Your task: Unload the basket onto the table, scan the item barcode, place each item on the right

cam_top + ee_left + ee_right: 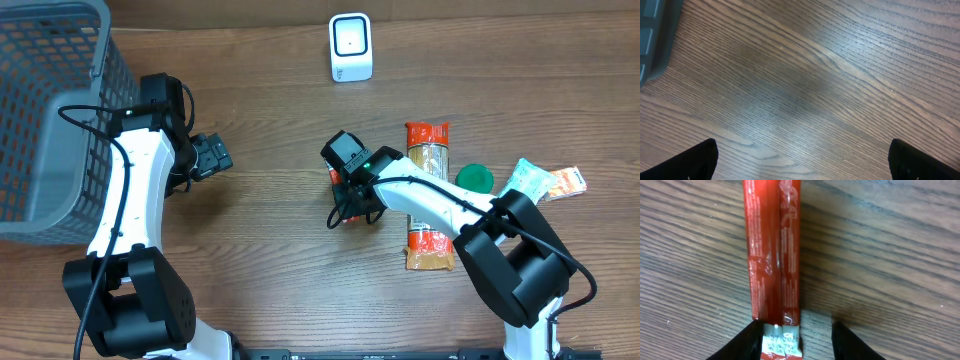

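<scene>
The item is a slim red stick packet (774,250) with a silver printed end, lying flat on the wooden table. My right gripper (795,332) is low over that silver end with its jaws on either side. The left finger (742,342) touches the packet's edge, while the right finger (850,342) stands a gap away, so the gripper is open. No barcode shows on the packet. In the overhead view the right gripper (350,195) hides most of the packet. My left gripper (212,155) hangs wide open over bare wood (802,160), holding nothing.
A white scanner-like device (351,47) stands at the back centre. A grey mesh basket (50,110) fills the far left. A long orange food packet (428,195), a green lid (474,179) and two small packets (545,182) lie to the right.
</scene>
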You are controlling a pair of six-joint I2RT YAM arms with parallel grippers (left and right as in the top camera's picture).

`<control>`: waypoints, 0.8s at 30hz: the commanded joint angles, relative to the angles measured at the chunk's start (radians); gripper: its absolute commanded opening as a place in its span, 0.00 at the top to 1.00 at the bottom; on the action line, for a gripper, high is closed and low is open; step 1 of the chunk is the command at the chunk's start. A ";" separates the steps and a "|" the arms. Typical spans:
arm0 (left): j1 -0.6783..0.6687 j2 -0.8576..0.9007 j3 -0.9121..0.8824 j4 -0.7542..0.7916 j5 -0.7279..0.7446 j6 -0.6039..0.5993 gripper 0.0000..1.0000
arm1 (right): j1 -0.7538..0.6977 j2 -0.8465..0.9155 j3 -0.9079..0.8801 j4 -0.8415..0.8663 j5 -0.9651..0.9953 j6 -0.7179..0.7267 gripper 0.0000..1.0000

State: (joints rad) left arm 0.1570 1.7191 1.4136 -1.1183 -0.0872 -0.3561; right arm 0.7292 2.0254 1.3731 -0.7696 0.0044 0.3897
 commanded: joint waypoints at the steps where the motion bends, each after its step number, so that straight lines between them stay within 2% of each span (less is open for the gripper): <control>1: -0.007 -0.010 0.010 0.001 -0.006 0.008 0.00 | 0.013 0.000 -0.006 0.024 0.003 0.006 0.55; 7: -0.007 -0.010 0.010 0.001 -0.006 0.008 0.00 | 0.022 0.000 -0.031 0.032 0.048 0.006 0.57; 9: -0.007 -0.010 0.010 0.001 -0.006 0.008 0.00 | 0.022 0.003 -0.039 0.043 0.047 0.007 0.61; 16: -0.007 -0.010 0.010 0.001 -0.006 0.008 0.00 | 0.047 0.048 -0.045 0.078 0.124 0.006 0.80; 19: -0.007 -0.010 0.010 0.001 -0.006 0.008 0.00 | 0.047 0.048 -0.040 0.082 0.131 -0.003 0.96; 24: -0.007 -0.010 0.010 0.001 -0.006 0.008 0.00 | 0.044 -0.040 0.027 -0.009 0.224 -0.005 0.96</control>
State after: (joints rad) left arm 0.1570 1.7191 1.4136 -1.1183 -0.0872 -0.3561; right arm 0.7746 2.0315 1.3636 -0.7483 0.1261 0.3885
